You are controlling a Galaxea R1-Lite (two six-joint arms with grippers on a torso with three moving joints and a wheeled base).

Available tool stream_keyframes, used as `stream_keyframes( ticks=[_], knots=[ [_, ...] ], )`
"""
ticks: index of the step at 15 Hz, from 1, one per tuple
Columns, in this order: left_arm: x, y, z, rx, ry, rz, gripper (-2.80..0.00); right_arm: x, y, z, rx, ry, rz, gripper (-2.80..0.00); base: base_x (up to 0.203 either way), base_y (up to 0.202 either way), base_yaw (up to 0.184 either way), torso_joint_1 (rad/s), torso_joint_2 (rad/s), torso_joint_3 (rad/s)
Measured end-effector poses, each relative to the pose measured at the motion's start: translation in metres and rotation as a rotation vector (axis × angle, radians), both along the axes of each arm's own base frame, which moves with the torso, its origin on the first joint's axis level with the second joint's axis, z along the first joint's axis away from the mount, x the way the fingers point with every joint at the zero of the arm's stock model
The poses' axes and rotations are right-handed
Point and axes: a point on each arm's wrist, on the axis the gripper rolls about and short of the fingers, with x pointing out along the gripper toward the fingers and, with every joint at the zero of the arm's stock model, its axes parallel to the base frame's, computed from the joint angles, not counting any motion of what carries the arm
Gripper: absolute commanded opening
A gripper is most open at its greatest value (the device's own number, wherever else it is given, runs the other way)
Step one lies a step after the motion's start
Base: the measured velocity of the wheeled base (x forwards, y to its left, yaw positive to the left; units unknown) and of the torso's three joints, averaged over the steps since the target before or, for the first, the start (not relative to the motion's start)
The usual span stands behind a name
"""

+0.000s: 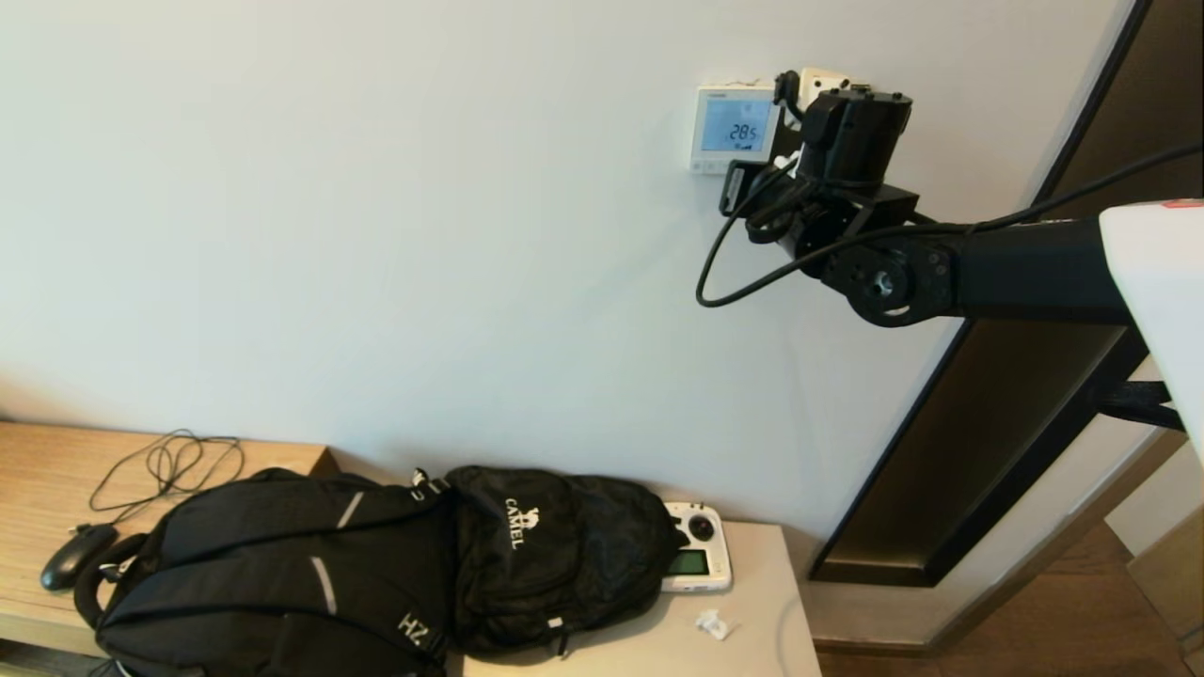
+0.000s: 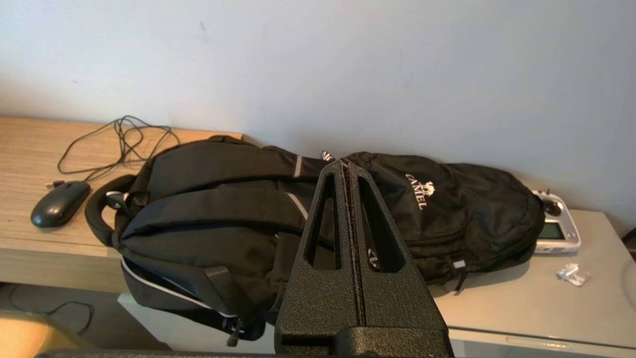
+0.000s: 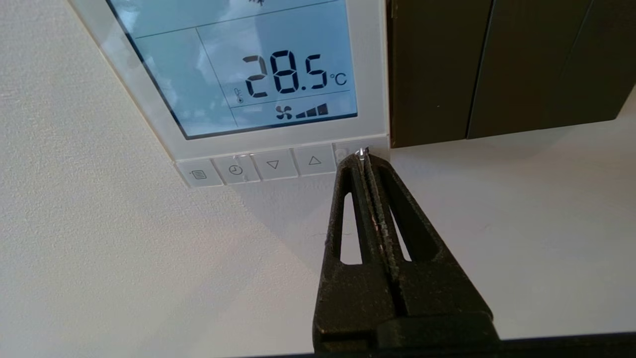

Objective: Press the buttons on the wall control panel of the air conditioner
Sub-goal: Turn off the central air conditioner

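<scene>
Two closed, empty right gripper (image 3: pixel 364 155) fingers (image 3: pixel 354 209), tips at the rightmost of the buttons (image 3: pixel 278 164).

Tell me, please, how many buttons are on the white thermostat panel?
5, in a row under the blue screen: menu, clock, down arrow, up arrow, and one mostly hidden by the shut right gripper.

Pale wall (image 1: pixel 376 235); wooden desk (image 1: pixel 38 470)

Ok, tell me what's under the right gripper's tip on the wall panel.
The shut right gripper covers the last of the buttons on the wall control panel, next to the up arrow button. Its symbol is hidden.
</scene>
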Motion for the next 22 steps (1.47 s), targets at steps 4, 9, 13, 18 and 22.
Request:
stream_keyframes(
  ticks=[4,9,13,18,22],
  knots=[
    [0.0,0.0,0.0,0.0,0.0,0.0,-2.8,0.002,0.0,-0.001,0.001,-0.001,-0.001,-2.8,0.0,0.0,0.0,0.0,0.0,0.0],
    [0.0,0.0,0.0,0.0,0.0,0.0,-2.8,-0.005,0.001,0.003,0.005,-0.006,0.009,-2.8,0.0,0.0,0.0,0.0,0.0,0.0],
    [0.0,0.0,0.0,0.0,0.0,-0.001,-2.8,-0.013,0.001,0.008,0.007,-0.01,0.016,-2.8,0.0,0.0,0.0,0.0,0.0,0.0],
    [0.0,0.0,0.0,0.0,0.0,0.0,-2.8,-0.011,0.0,0.006,0.004,-0.006,0.012,-2.8,0.0,0.0,0.0,0.0,0.0,0.0],
    [0.0,0.0,0.0,0.0,0.0,0.0,-2.8,-0.005,0.001,0.002,0.001,0.0,0.01,-2.8,0.0,0.0,0.0,0.0,0.0,0.0]
  ],
)
